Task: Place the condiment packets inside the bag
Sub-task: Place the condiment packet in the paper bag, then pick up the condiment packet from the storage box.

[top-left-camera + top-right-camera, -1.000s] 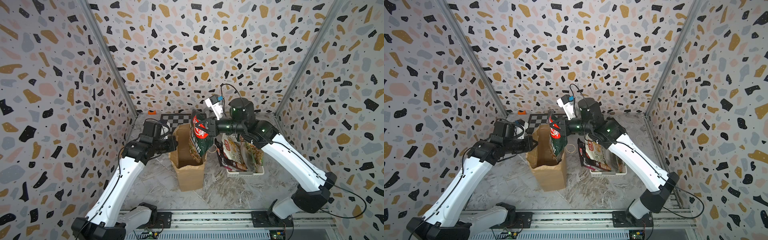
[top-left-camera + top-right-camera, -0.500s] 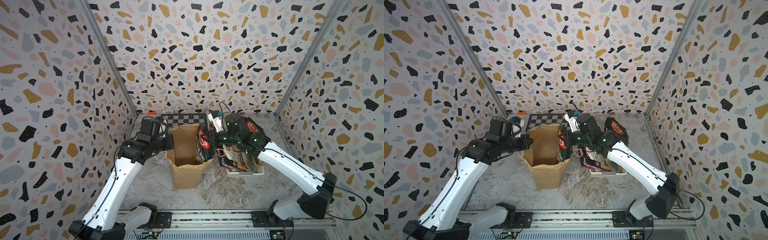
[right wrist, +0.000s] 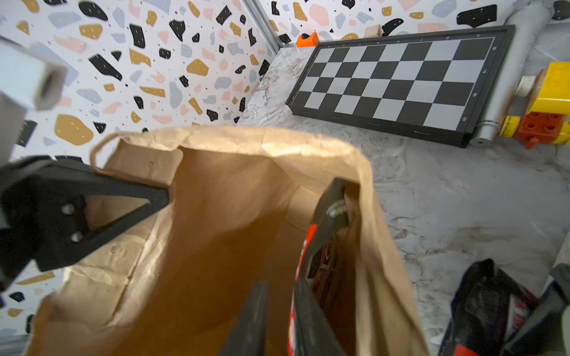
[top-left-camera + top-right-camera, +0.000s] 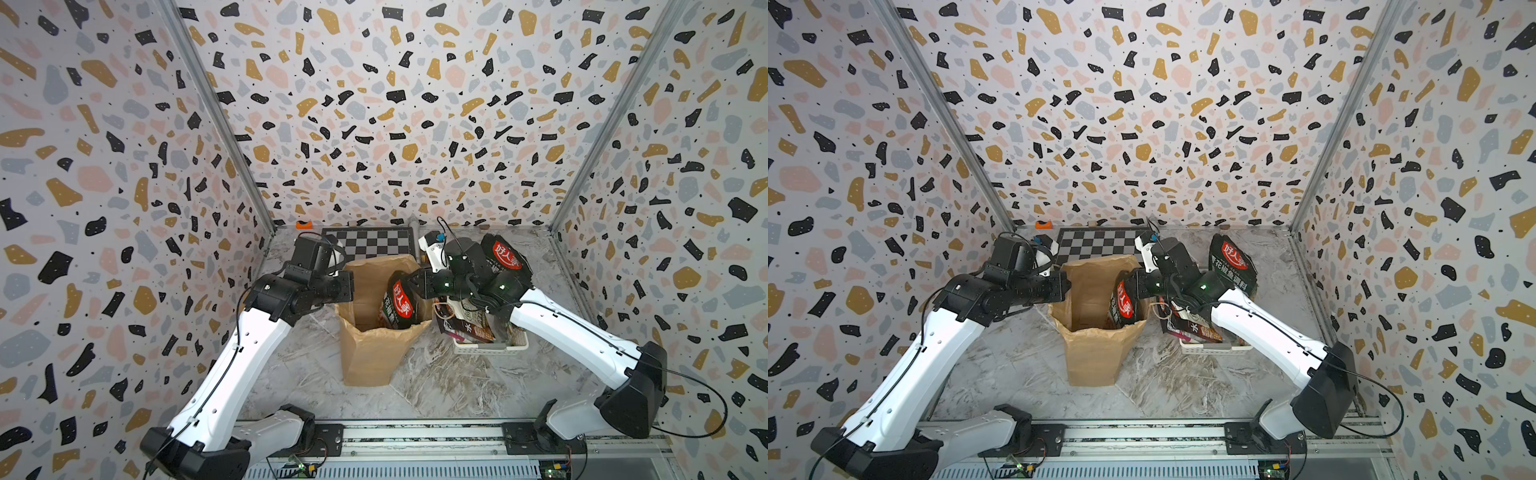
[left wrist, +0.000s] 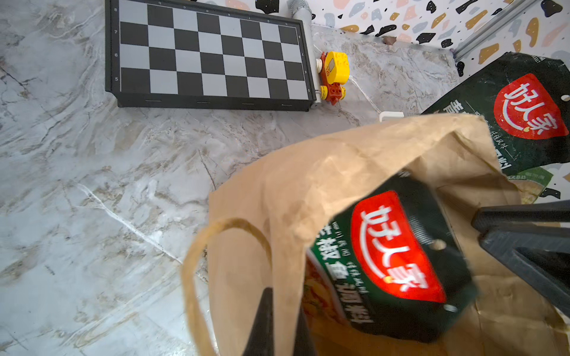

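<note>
Right gripper [image 4: 410, 286] at the bag [image 4: 365, 357] mouth, jaws narrowly parted; dark-green packet [image 4: 400, 301] just beside one finger [image 3: 253, 308], inside the bag (top below rim). Left gripper [image 4: 350, 286] clamped on bag rim. White basket [image 4: 490, 348] holds other packets [image 4: 469, 328].

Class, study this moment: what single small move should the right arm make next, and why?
Probably lift the right gripper straight up, clear of the bag. Its jaws look parted, the dark-green packet already leans inside against the wall, the left gripper pins the rim open, and other packets wait in the basket.
</note>
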Action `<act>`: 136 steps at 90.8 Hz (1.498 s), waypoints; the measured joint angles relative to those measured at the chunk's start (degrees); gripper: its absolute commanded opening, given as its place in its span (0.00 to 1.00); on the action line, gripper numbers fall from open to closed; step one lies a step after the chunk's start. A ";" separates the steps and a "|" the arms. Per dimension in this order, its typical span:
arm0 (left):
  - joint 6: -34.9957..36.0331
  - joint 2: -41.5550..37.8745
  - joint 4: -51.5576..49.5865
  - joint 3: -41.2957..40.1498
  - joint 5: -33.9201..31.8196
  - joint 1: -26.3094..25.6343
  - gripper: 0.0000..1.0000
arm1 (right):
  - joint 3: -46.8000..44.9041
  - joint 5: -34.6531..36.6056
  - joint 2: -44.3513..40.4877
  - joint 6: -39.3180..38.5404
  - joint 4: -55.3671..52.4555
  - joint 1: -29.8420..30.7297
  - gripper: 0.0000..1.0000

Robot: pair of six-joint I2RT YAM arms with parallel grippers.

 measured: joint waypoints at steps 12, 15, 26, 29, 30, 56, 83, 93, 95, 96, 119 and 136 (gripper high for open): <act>-0.02 -0.02 0.13 -0.11 0.72 0.00 0.00 | 0.00 0.92 -2.49 -2.23 -0.55 0.00 0.43; 0.00 -0.02 0.22 -0.20 0.96 0.00 0.00 | 0.00 1.55 -3.39 -3.37 -1.16 0.00 0.48; 0.02 -0.02 0.57 -0.66 1.92 0.00 0.00 | 0.00 7.30 -8.52 -11.58 -6.21 -0.11 0.77; 0.04 -0.02 0.59 -0.72 2.05 0.00 0.00 | 0.00 9.97 -10.49 -15.15 -8.20 -0.44 0.83; 0.07 -0.02 0.61 -0.74 2.14 0.00 0.00 | 0.00 10.95 -11.04 -16.61 -8.79 -0.52 0.86; 0.46 -0.04 1.64 -1.42 3.43 0.00 0.00 | -4.07 25.90 -16.52 -35.39 -16.41 -27.02 0.99; 0.74 -0.04 1.81 -1.55 4.13 0.00 0.00 | -4.52 17.14 1.31 -40.48 -16.31 -37.77 0.95; 0.87 -0.04 1.84 -1.66 4.22 0.00 0.00 | -4.52 13.11 4.35 -41.59 -14.80 -39.01 0.67; 0.90 -0.04 1.84 -1.68 4.24 0.00 0.00 | -4.52 12.26 4.81 -41.44 -14.45 -39.21 0.60; 0.90 -0.04 1.84 -1.68 4.26 0.00 0.00 | -4.52 12.00 5.03 -41.83 -14.32 -39.30 0.56; 0.92 -0.04 1.84 -1.68 4.35 0.00 0.00 | -5.68 6.47 4.35 -40.83 -11.04 -40.09 0.00; 0.92 -0.04 1.84 -1.68 4.35 0.00 0.00 | -6.43 5.62 -1.05 -38.12 -12.17 -39.95 0.00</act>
